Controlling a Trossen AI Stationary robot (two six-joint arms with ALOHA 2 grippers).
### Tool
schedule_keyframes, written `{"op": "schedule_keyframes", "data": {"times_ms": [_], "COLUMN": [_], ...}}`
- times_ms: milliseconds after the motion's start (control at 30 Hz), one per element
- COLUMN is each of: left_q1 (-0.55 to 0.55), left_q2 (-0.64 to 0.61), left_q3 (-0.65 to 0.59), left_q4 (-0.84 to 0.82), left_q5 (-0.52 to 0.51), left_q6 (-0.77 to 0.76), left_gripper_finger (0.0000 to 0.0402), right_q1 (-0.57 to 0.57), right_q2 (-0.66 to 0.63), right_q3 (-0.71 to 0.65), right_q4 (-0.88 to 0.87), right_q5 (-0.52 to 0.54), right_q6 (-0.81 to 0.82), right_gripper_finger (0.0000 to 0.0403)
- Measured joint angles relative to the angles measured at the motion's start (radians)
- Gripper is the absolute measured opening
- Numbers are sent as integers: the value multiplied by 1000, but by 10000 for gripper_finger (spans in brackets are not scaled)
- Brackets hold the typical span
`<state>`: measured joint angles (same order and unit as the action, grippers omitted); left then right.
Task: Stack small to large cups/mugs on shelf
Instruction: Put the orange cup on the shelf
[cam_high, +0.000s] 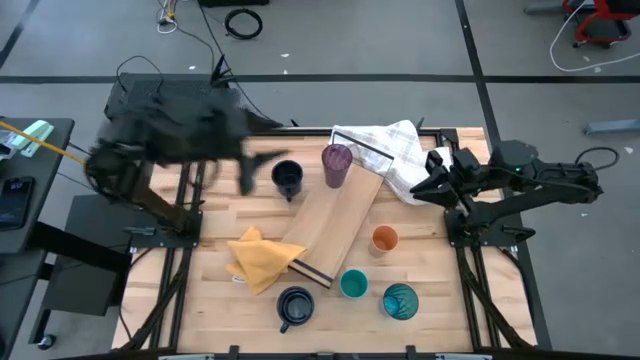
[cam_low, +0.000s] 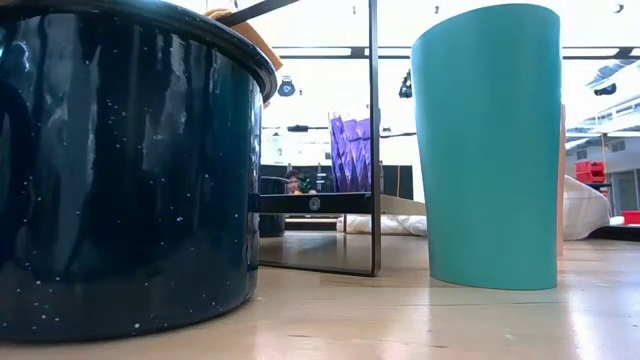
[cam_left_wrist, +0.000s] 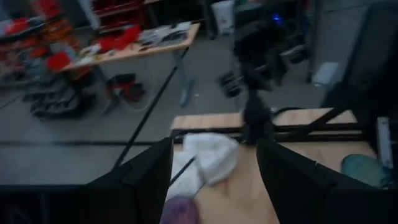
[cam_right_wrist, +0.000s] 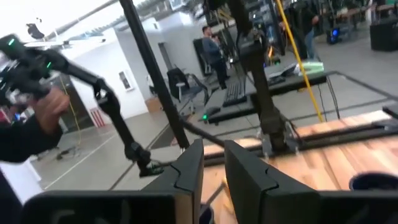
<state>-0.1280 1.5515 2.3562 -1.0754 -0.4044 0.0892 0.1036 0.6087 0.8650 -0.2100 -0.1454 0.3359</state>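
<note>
My left gripper (cam_high: 247, 172) hangs half open and empty at the table's far edge. The navy mug (cam_high: 287, 178) stands just beside it at three o'clock, the plank (cam_high: 335, 222) running diagonally beyond. My left arm is nearer.

Both arms are dark and jointed, each gripper with two flat black fingers (cam_right_wrist: 249, 180).
</note>
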Motion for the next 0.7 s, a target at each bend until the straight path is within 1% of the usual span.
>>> {"op": "schedule_keyframes", "data": {"times_ms": [67,167,267,333,400,500,700], "left_q1": [12,13,13,14,14,14,40], "left_q2": [-44,-82,-96,-97,-96,-95,-93], "left_q3": [0,1,1,1,0,0,0], "left_q4": [-21,-24,-37,-56,-94,-152,-171], "left_q5": [1,0,-4,-26,-65,-91,-92], "left_q6": [-29,-33,-30,-23,-18,-19,-17], "left_gripper_finger": [235,233,233,233,233,232,232], "right_q1": [0,0,-3,-3,-3,-3,-3], "right_q2": [-5,-6,16,38,66,119,248], "right_q3": [0,0,0,0,-1,0,-1], "right_q4": [-47,-166,-321,-393,-412,-411,-451], "right_q5": [-3,-6,-1,5,13,14,14], "right_q6": [3,22,48,58,64,64,38], "right_gripper_finger": [72,79,88,96,105,121,146]}}
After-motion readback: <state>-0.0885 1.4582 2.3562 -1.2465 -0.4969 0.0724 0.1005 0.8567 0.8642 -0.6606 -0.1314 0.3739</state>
